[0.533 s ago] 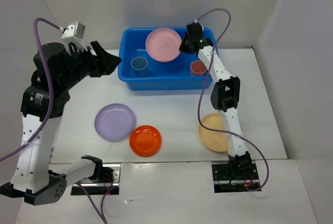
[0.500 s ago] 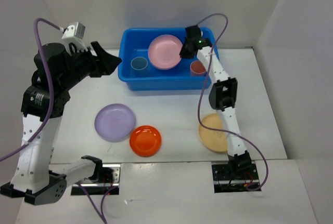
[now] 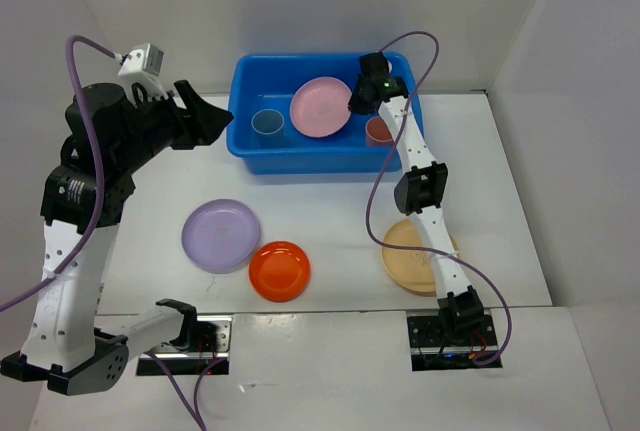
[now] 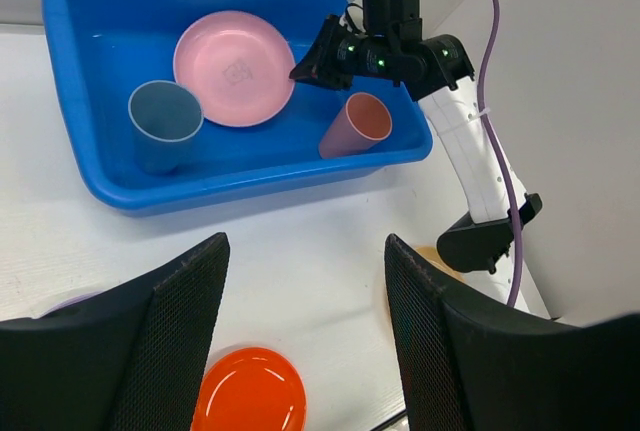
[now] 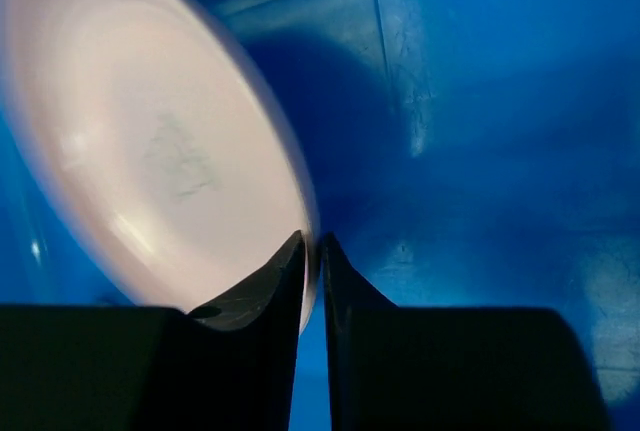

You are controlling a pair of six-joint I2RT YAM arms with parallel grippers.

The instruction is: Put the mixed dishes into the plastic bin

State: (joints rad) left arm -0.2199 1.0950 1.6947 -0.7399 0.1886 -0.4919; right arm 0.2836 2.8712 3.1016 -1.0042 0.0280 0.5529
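My right gripper (image 3: 358, 99) is shut on the right rim of the pink plate (image 3: 320, 107) and holds it low inside the blue plastic bin (image 3: 243, 81). In the right wrist view my gripper (image 5: 312, 243) pinches the plate's (image 5: 150, 161) edge. The light-blue cup (image 3: 267, 124) and salmon-pink cup (image 3: 379, 131) stand in the bin. The lavender plate (image 3: 221, 234), orange plate (image 3: 279, 270) and tan-yellow plate (image 3: 405, 256) lie on the table. My left gripper (image 3: 222, 117) is open and empty, raised left of the bin. The left wrist view shows the bin (image 4: 75, 101) and pink plate (image 4: 233, 67).
White walls enclose the table at the back and both sides. The right arm's links (image 3: 420, 186) stretch over the tan-yellow plate. A purple cable (image 3: 420, 51) loops above the bin's right end.
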